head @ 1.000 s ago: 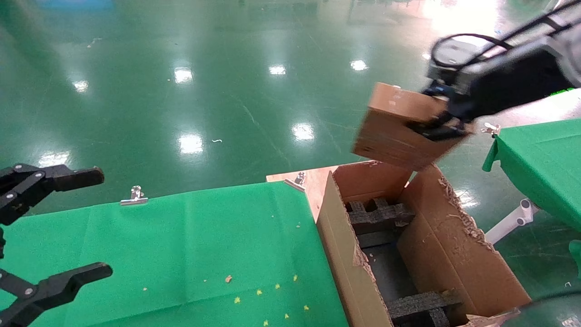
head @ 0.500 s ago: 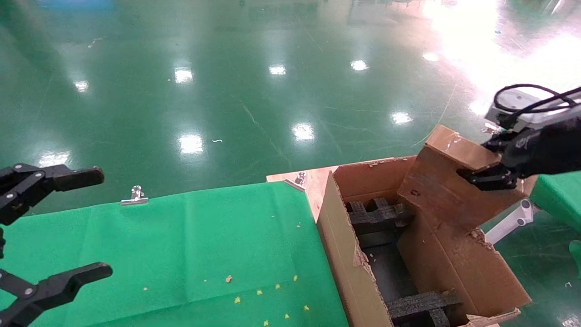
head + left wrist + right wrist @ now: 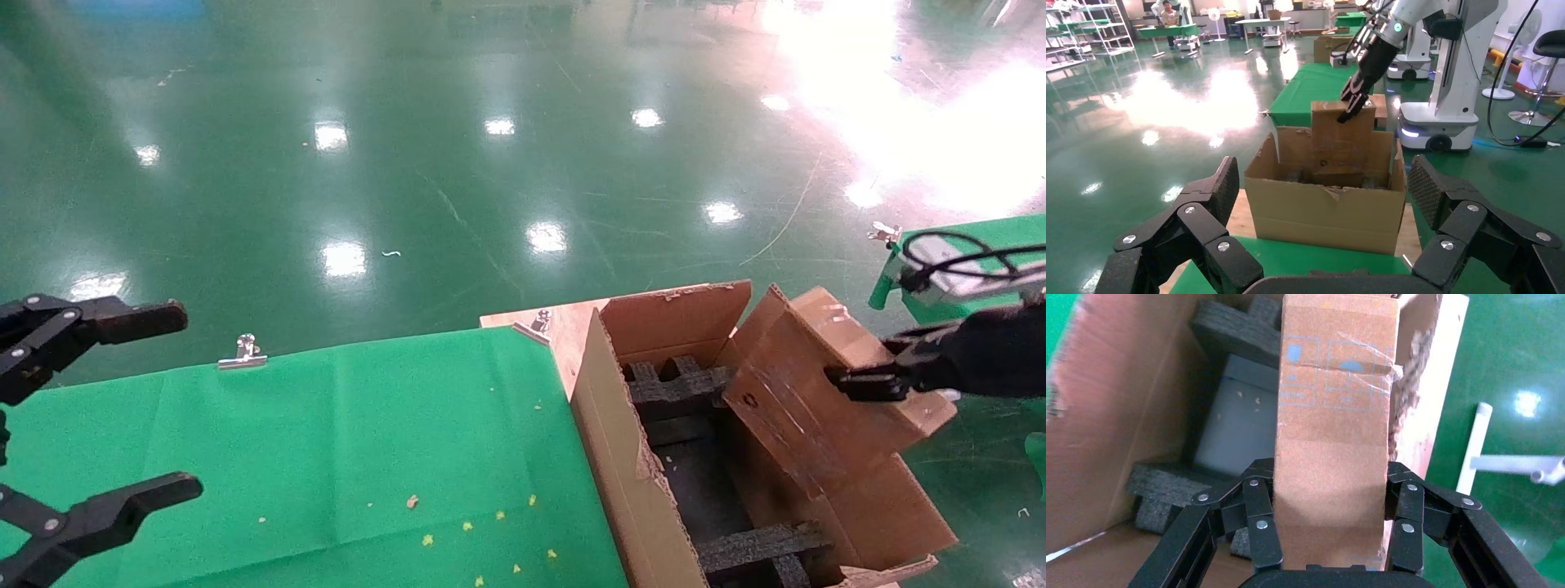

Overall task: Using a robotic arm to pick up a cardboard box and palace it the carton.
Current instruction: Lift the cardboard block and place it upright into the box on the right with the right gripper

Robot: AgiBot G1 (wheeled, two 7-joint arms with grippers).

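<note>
Cardboard box (image 3: 805, 384) lower end visible at carton (image 3: 621, 457) opening.

Glossy green floor (image 3: 458, 163) reflecting rows of overhead lights, with strong glare at far right. Foreground: worktop under a green cloth (image 3: 343, 441) secured by a metal binder clip (image 3: 242, 353). Left wrist view: further green-covered tables (image 3: 1306, 92), shelving (image 3: 1083, 30), a standing fan (image 3: 1514, 55) and a black office chair (image 3: 1545, 67).
</note>
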